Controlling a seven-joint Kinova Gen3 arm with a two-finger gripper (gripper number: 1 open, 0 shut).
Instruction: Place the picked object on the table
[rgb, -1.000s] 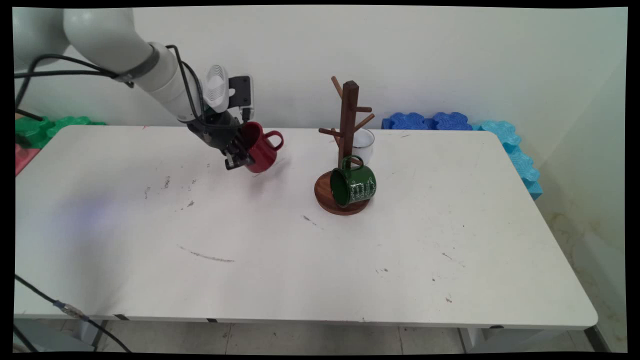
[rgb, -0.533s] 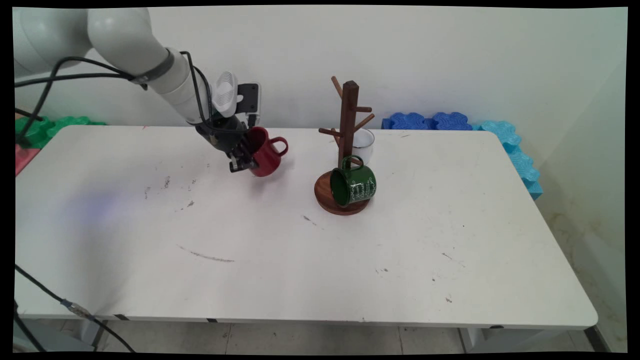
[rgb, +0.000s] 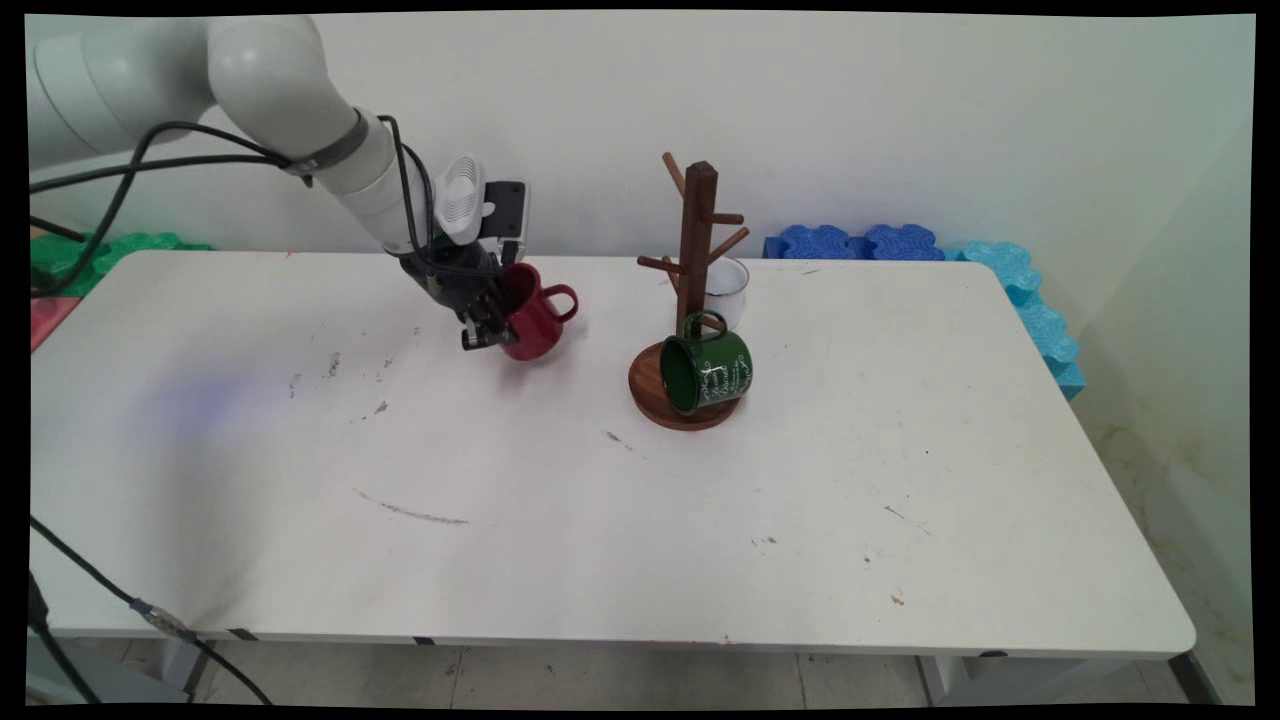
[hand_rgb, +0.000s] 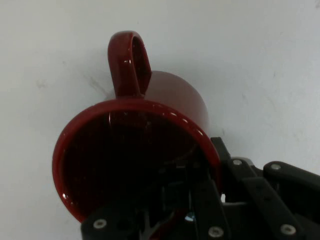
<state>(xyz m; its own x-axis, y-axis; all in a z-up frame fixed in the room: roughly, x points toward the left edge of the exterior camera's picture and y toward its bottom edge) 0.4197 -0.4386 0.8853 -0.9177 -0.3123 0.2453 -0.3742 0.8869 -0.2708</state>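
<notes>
Gripper (rgb: 490, 325) first: from my station I see it clamped on the rim of a red mug (rgb: 533, 322), one finger inside the mouth and the other against the outer wall, so it is closed only as far as the mug's wall allows. On the hand view the red mug (hand_rgb: 150, 145) fills the middle, its dark mouth turned toward the camera, its handle pointing up in that picture, and the gripper (hand_rgb: 200, 200) linkage gripping the rim at the lower right. The mug is tilted, mouth up and to the left toward the arm, handle on the side facing the rack, its base just over the white table (rgb: 600, 520); I cannot tell whether it touches the surface.

I see the arm (rgb: 300, 110) come in from the upper left and slope down to the right, wrist angled steeply toward the tabletop, black cables (rgb: 150, 150) looping off it.

Against the frame a second back, the hand and mug have shifted a little right and lower, closer to the table and slightly nearer the rack; the grip looks unchanged.

Farther right stands a wooden mug tree (rgb: 693, 260) on a round base, with a green mug (rgb: 706, 372) hanging by its handle from a low peg above that base, mouth to the left. Behind the trunk sits a white mug. At the far wall lie blue foam tiles (rgb: 860, 242), and green foam tiles (rgb: 120, 250) at the left.
</notes>
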